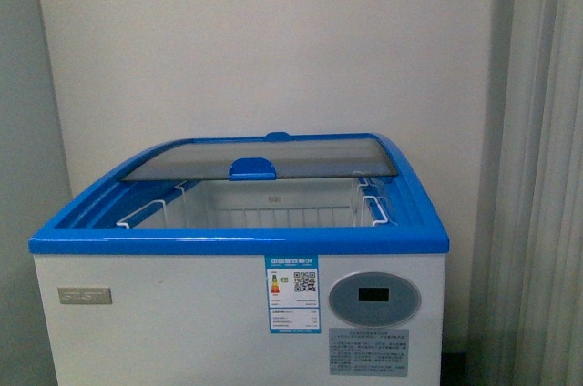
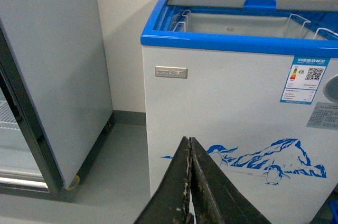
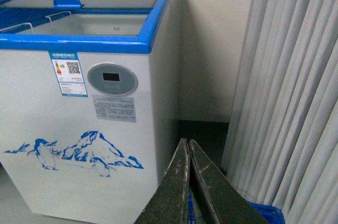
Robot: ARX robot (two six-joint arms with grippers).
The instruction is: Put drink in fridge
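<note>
From the front, the fridge point(image 1: 239, 313) stands squarely ahead against the wall, its glass lid point(image 1: 260, 158) slid back so the white wire basket point(image 1: 273, 213) inside lies exposed; neither arm shows here and no drink is visible. The lid looks stiff, smooth and breakable, best moved by its blue handle point(image 1: 251, 167) rather than the glass. The left wrist view adds what the front view lacks: a tall grey cabinet point(image 2: 53, 76) beside the fridge, the penguin decal point(image 2: 264, 160) low on its front, and the left pincer point(image 2: 189, 182) clenched with nothing between its tips. The right wrist view alone shows pale curtains point(image 3: 285, 86) on the fridge's other side, the oval display point(image 3: 112, 78), and the right pincer point(image 3: 188, 182), likewise pressed together and empty. The drink is in none of the views.
</note>
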